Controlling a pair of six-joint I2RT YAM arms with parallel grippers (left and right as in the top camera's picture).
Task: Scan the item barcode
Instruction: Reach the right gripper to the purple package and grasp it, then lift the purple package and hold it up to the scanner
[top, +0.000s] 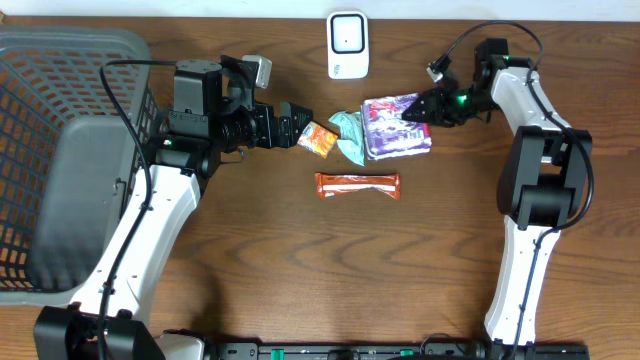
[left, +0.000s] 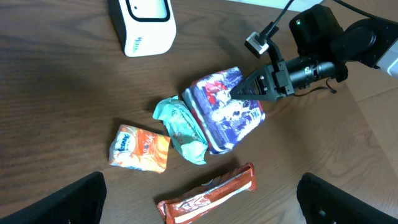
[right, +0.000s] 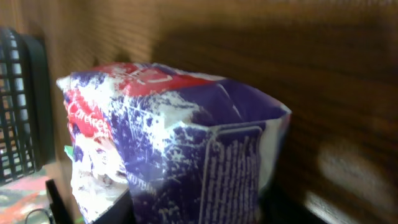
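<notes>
A purple, red and white pack of Carefree liners lies on the wooden table, partly on top of a teal packet (top: 350, 135) (left: 180, 127). My right gripper (top: 410, 112) (left: 239, 91) (right: 196, 214) is closing on the pack's right edge, its jaws not yet shut on the wrapper. The white barcode scanner (top: 347, 45) (left: 143, 25) stands at the back, left of that gripper. My left gripper (top: 292, 125) (left: 202, 205) hangs open above the table, just left of the packets, with nothing between its fingers.
A small orange packet (top: 318, 140) (left: 140, 148) lies left of the teal one. An orange-red bar (top: 358, 185) (left: 208, 196) lies in front of them. A large grey mesh basket (top: 60, 60) (right: 15, 112) fills the table's left side.
</notes>
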